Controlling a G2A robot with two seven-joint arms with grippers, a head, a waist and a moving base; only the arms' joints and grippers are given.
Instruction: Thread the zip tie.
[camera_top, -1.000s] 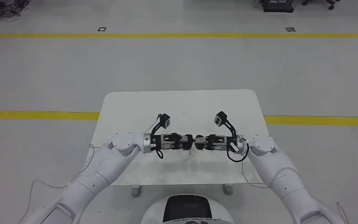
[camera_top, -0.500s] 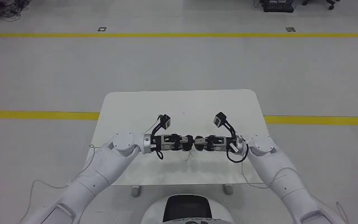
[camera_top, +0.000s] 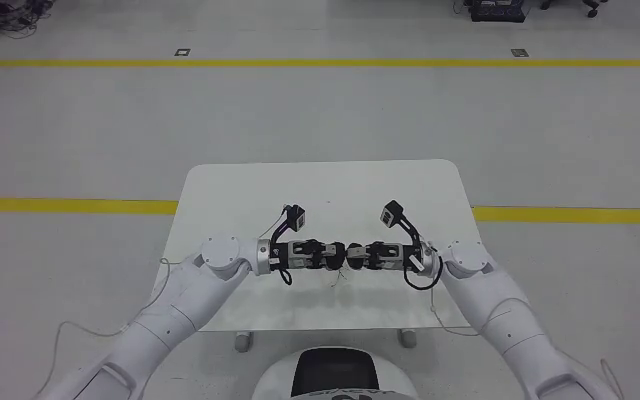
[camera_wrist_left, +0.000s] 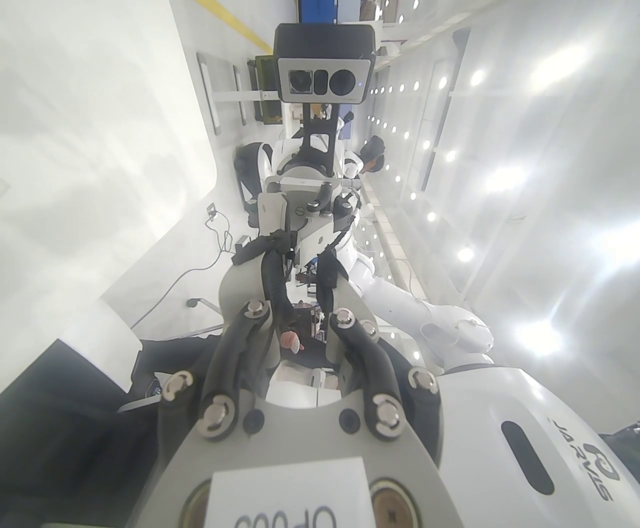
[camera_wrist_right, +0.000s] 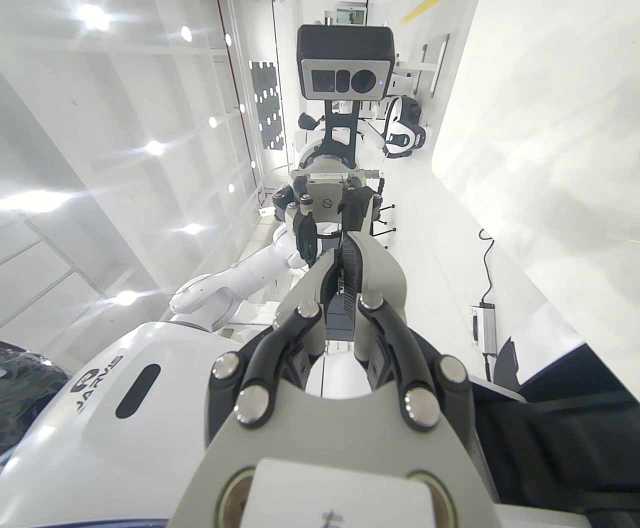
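Over the front middle of the white table (camera_top: 230, 190) my two arms meet tip to tip. My left gripper (camera_top: 337, 254) and right gripper (camera_top: 353, 255) face each other, almost touching. A thin pale zip tie (camera_top: 339, 273) hangs in a small loop just below where they meet, and only the right gripper seems shut on one end of it. In the left wrist view my left gripper (camera_wrist_left: 300, 265) points at the right gripper's camera mount (camera_wrist_left: 324, 60). In the right wrist view my right gripper (camera_wrist_right: 340, 260) has its dark pads nearly together. The tie's ends are hidden between the fingers.
The table's bare top spreads out behind and to both sides of the grippers. Its front edge (camera_top: 320, 330) lies just under the arms. A yellow floor line (camera_top: 90, 206) runs past the table on both sides.
The right gripper has barely moved. The left arm has held still.
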